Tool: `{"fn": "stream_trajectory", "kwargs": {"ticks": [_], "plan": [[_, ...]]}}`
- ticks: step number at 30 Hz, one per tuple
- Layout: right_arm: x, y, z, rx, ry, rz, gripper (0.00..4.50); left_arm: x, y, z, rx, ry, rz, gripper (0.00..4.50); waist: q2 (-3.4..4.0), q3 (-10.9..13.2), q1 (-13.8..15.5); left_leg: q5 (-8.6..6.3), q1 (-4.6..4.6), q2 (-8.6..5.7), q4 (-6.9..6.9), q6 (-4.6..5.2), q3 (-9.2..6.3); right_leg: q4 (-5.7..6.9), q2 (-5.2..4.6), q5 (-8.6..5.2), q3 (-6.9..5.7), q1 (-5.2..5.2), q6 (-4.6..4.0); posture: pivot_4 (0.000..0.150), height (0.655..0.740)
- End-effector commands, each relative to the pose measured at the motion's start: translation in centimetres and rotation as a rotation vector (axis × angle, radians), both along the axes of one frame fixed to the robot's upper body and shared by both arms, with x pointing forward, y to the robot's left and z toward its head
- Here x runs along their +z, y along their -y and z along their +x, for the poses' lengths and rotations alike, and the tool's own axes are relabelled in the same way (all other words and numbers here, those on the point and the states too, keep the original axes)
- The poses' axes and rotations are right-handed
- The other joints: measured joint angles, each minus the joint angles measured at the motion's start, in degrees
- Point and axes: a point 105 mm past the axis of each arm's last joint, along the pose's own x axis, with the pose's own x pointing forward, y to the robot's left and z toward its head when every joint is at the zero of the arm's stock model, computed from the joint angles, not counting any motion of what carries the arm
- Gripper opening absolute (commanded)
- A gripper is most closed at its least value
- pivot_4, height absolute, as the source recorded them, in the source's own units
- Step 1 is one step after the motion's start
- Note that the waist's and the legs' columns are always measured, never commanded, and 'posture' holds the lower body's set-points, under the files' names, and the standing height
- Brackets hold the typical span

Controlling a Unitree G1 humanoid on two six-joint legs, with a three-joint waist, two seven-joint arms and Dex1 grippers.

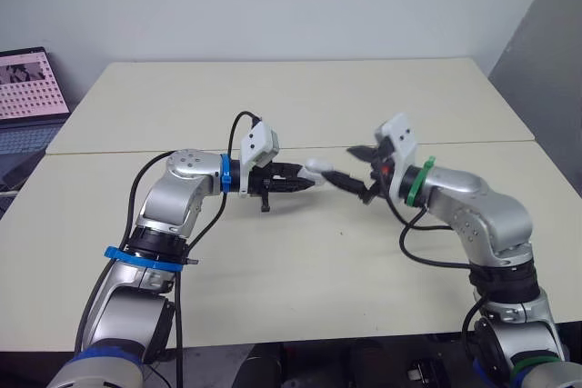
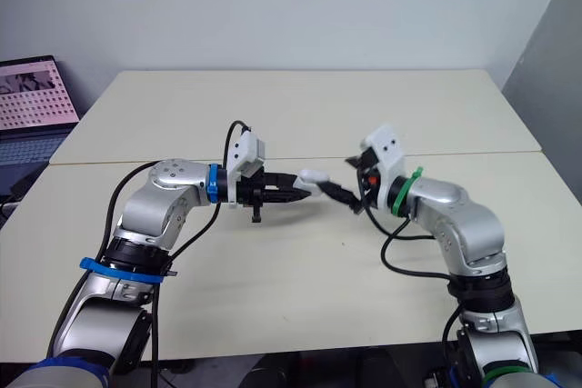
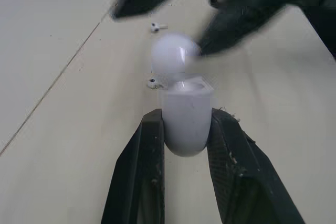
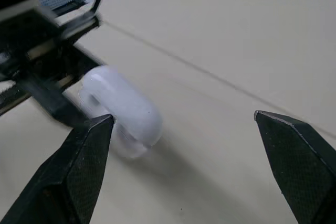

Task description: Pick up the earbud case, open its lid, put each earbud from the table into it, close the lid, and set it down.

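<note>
My left gripper is shut on the white earbud case and holds it above the middle of the table. The case's lid looks swung up from the body. My right gripper faces it from the right, open, with one fingertip close beside the case and the other fingertip well apart. Two small white earbuds lie on the table beyond the case, one nearer and one farther. In the eye views the case sits between both grippers' tips.
The cream table has a seam running across it. A laptop with a lit screen stands off the table's far left. A grey wall rises at the right.
</note>
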Motion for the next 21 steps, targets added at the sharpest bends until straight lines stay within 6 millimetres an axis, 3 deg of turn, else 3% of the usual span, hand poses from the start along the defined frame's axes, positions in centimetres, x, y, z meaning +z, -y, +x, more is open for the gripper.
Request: {"fn": "stream_trajectory", "kwargs": {"ticks": [1, 8, 14, 21], "plan": [[1.7, 0.6, -0.1, -0.019, 0.041, 0.035, 4.45, 0.9, 0.6, -0.5, -0.040, 0.032, -0.019, 0.75, 0.00, 0.0, 0.0, 0.00, 0.00, 0.01, 0.00, 0.00, 0.01, 0.00, 0.00, 0.00, 0.01, -0.01, 0.00, 0.150, 0.7400], [1.1, 1.7, -0.1, -0.038, 0.018, 0.014, 4.45, 1.1, 0.1, 0.7, 0.068, 0.051, -0.087, 0.75, 0.00, 0.0, 0.1, 0.00, 0.00, 0.00, 0.00, 0.00, 0.00, 0.01, 0.00, 0.00, 0.00, 0.00, 0.00, 0.150, 0.7400], [-3.1, 4.3, 0.7, -0.048, 0.041, -0.221, 4.45, 2.0, -0.7, 2.8, 0.305, 0.107, -0.282, 0.75, -0.01, 0.0, 0.5, 0.00, 0.00, -0.02, 0.02, 0.01, 0.05, -0.02, -0.03, -0.01, 0.00, 0.02, 0.02, 0.150, 0.7400], [-7.5, 5.5, 2.7, 0.051, -0.008, -0.332, 4.45, 1.6, -0.3, 1.6, 0.327, 0.096, -0.332, 0.75, -0.01, 0.0, 0.2, 0.00, 0.04, 0.00, 0.01, 0.00, 0.13, 0.00, -0.02, 0.00, 0.03, 0.03, 0.01, 0.150, 0.7400]]}}
